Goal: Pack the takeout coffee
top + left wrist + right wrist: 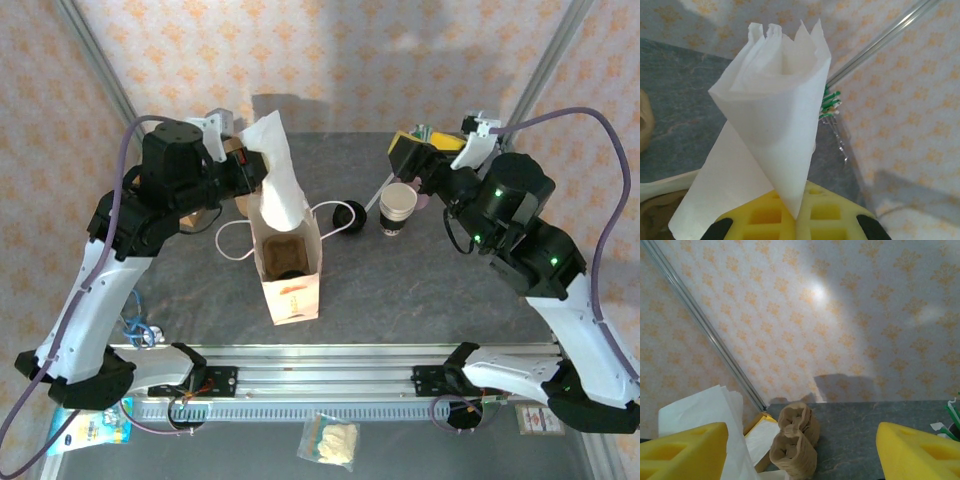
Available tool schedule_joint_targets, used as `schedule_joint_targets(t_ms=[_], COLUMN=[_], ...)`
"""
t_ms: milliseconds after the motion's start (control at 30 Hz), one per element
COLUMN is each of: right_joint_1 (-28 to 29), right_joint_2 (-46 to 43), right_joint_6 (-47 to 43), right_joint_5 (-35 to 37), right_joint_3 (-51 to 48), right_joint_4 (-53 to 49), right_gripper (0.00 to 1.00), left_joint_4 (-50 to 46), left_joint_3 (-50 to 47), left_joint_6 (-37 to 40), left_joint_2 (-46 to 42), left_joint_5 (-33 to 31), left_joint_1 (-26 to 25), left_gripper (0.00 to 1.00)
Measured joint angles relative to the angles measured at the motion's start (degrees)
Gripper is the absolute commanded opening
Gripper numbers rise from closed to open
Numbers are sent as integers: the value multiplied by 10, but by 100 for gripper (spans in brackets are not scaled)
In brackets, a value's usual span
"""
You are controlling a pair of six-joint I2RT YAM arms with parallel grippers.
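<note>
My left gripper (797,212) is pinched on a white napkin (775,125). The yellow fingers (760,217) press its lower corner and the sheet stands up in a loose cone. From above, the napkin overlaps the far rim of a white bag (291,270) that stands upright mid-table, with a handle (233,242) flopped out to the side.

My right gripper (800,450) is spread wide with nothing between the jaws, and it hovers over the far right of the table (400,290). The cup (398,208) stands upright on the table on the near side of that gripper, between it and the bag, with its top uncovered. The black lid (350,215) lies flat on the table between cup and bag, apart from the cup.

A brown pulp tray (795,440) lies flat at the far side, beyond the bag. Green straws (830,102) show past the napkin's edge.
</note>
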Motion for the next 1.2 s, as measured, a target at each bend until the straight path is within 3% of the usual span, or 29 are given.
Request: schedule_joint_targets(t_ms=[633,1200], right_joint_1=[0,0], right_joint_2=[3,13], right_joint_6=[12,15], right_joint_5=[1,1], right_joint_3=[-6,-6], right_joint_4=[16,17], right_gripper=[78,79], left_joint_4=[75,136], left_joint_3=[-161,-282], left_joint_6=[110,183], left_joint_2=[-75,-127], left_joint_5=[25,-94], left_joint_1=[-6,-6], left_gripper=[0,0])
